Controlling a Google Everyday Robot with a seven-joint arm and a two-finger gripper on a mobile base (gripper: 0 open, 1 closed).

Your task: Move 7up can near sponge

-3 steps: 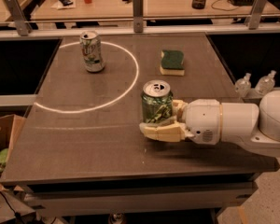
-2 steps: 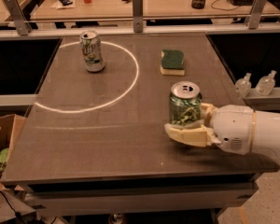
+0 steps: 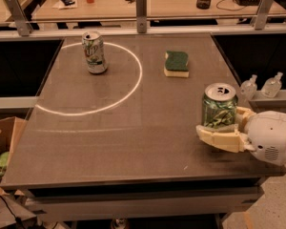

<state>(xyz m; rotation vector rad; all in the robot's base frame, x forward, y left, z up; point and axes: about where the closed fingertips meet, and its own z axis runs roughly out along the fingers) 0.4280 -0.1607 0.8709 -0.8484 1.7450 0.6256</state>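
The 7up can (image 3: 219, 106), dark green with a silver top, stands upright near the right edge of the table (image 3: 133, 132). My gripper (image 3: 218, 126) comes in from the right and is shut on the can, with one cream finger (image 3: 219, 137) across its near side. I cannot tell whether the can rests on the table or hangs just above it. The sponge (image 3: 177, 63), green on a yellow base, lies on the table beyond the can and a little to its left, roughly a can's height away from it.
A paler silver-white can (image 3: 94, 52) stands at the back left, on a white circle (image 3: 93, 78) drawn on the table. Two clear bottles (image 3: 262, 86) stand beyond the right edge. A cardboard box (image 3: 0, 142) sits at the left. A metal rail (image 3: 141, 13) runs along the back.
My gripper has carried the dark green can to the right, from the table's middle-right to near its right edge. The sponge and the pale can have not moved.
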